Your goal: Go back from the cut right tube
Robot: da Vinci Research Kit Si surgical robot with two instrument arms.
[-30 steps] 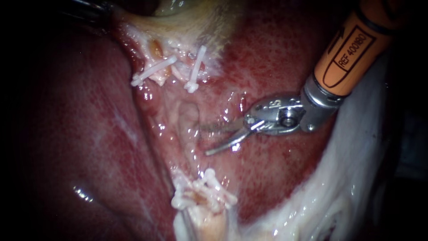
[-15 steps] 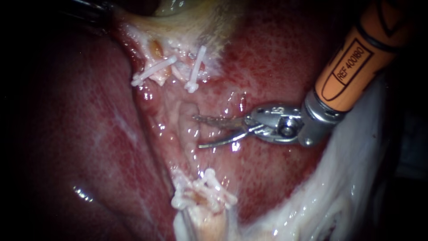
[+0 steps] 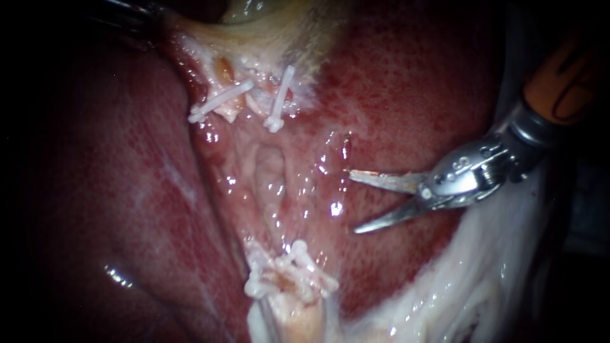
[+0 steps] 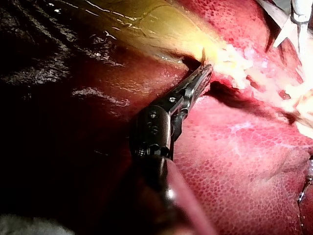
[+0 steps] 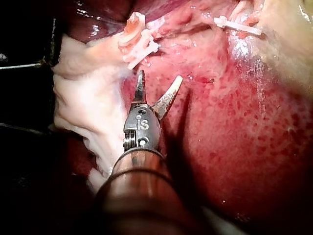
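Now R instrument, blades spread w/ nothing between, has pulled back rightward over the liver, well clear of the cut right tube w/ its clip, so retreat looks nearly done; L instrument jaws pinch gallbladder edge.

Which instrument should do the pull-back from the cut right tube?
Right. The right instrument, blades open and empty, hangs over the liver apart from the clips, so it looks free to withdraw; the left instrument grips the gallbladder.

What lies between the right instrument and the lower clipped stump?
Only bare wet liver, between the right instrument and clipped stump; endoscope view shows it.
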